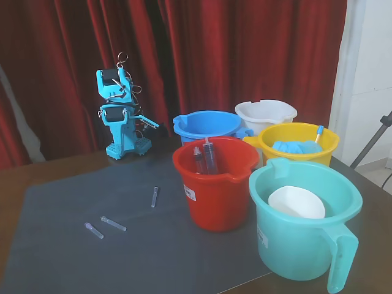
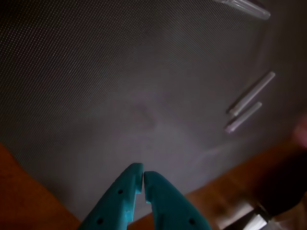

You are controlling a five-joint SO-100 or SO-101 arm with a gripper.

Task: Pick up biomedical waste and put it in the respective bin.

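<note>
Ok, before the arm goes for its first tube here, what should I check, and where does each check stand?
1. Gripper empty: ok, shut on nothing.
2. Gripper open for a grasp: not ok.
3. Tubes free on the mat: ok, near tube, middle tube and far tube lie apart.
4. Red bucket reachable: cannot tell.
5. Red bucket has room: ok, two syringes inside.

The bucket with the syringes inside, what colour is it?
Red. The bucket holding the syringes shows best in the fixed view.
</note>
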